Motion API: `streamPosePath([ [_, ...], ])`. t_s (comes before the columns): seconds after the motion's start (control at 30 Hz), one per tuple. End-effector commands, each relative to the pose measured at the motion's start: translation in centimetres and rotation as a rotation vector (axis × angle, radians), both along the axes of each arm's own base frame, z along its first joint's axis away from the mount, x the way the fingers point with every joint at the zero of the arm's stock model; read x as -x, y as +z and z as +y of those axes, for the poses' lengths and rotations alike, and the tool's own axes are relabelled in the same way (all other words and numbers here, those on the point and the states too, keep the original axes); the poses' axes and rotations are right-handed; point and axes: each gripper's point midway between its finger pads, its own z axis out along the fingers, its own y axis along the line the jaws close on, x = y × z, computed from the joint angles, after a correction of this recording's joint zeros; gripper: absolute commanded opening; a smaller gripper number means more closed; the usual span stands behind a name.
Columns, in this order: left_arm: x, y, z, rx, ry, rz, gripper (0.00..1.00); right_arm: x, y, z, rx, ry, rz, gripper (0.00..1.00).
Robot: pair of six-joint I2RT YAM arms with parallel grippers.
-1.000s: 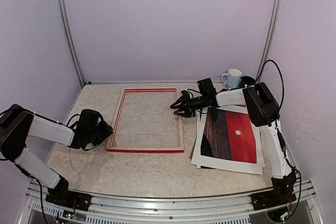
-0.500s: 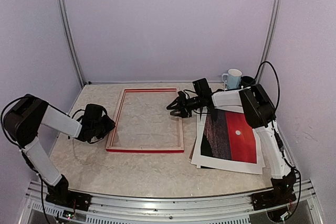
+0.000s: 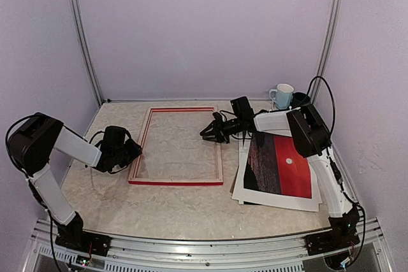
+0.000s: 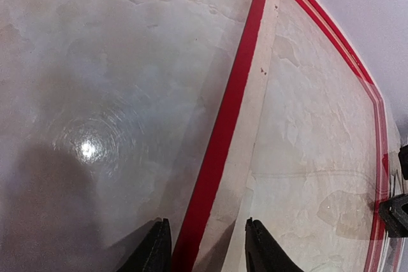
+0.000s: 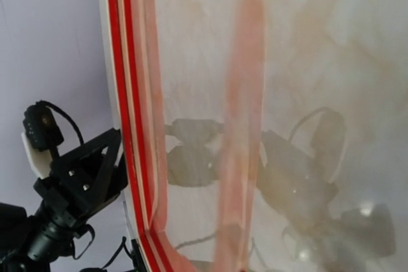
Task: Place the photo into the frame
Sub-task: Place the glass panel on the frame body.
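Note:
The frame (image 3: 178, 146) lies flat in the middle of the table, a thin red rectangle with pale inner edges. To its right lies the photo (image 3: 280, 167), face up: red sky, small white sun, white border. My left gripper (image 3: 131, 151) is low at the frame's left rail. In the left wrist view its dark fingertips (image 4: 158, 250) stand apart on either side of that rail (image 4: 223, 157). My right gripper (image 3: 205, 134) reaches over the frame's right rail near the far corner. Its fingers do not show in the right wrist view, where a blurred pink rail (image 5: 239, 157) fills the middle.
A white mug (image 3: 282, 95) and a dark object (image 3: 299, 100) stand at the back right corner. Walls close the table on the left, back and right. The left gripper (image 5: 70, 183) shows beyond the frame's far rail (image 5: 127, 93) in the right wrist view.
The left gripper has slid right up to the frame's left rail, its elbow lifting. The right gripper has moved left, out over the frame's right rail.

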Motion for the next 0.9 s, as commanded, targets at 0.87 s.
streamPosePath([
  [0.87, 3.0, 1.1, 1.7, 0.069, 0.019, 0.006, 0.40, 2.3, 13.9, 3.3, -0.434, 0.129, -0.259, 0.00],
])
